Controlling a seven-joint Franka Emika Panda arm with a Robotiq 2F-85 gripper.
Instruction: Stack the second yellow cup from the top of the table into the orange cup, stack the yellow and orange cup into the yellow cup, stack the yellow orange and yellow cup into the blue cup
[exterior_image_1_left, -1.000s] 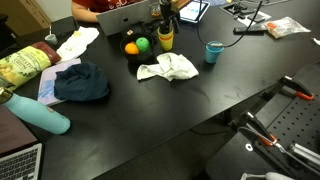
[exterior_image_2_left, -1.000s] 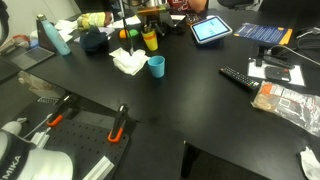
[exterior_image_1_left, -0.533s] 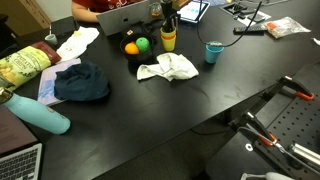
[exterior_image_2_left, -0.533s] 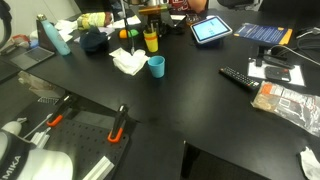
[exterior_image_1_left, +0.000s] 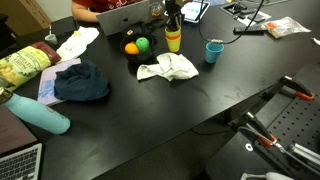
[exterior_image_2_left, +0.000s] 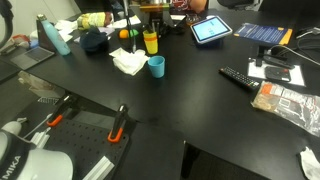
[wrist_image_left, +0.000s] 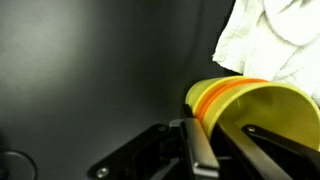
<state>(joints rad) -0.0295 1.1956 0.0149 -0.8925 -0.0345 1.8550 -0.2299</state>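
Three cups sit nested in one stack (exterior_image_1_left: 173, 39) at the far side of the black table (exterior_image_1_left: 150, 115). In the wrist view the yellow cup (wrist_image_left: 203, 97) is outermost, the orange cup (wrist_image_left: 230, 90) shows as a band, and the second yellow cup (wrist_image_left: 280, 108) is innermost. My gripper (wrist_image_left: 220, 126) is shut on the stack's rim, one finger inside and one outside. The blue cup (exterior_image_1_left: 214, 51) stands upright and empty a short way to the side of the stack (exterior_image_2_left: 150, 41), with the blue cup (exterior_image_2_left: 156, 66) nearer the camera there.
A crumpled white cloth (exterior_image_1_left: 168, 68) lies in front of the stack. An orange ball (exterior_image_1_left: 131, 47) and a green ball (exterior_image_1_left: 142, 43) sit beside it. A dark blue cloth (exterior_image_1_left: 81, 82), a teal bottle (exterior_image_1_left: 40, 113), a tablet (exterior_image_2_left: 210, 29) and a remote (exterior_image_2_left: 240, 78) lie around.
My jaws have closed onto the rim of the nested cups. The stack has shifted slightly toward the blue cup.
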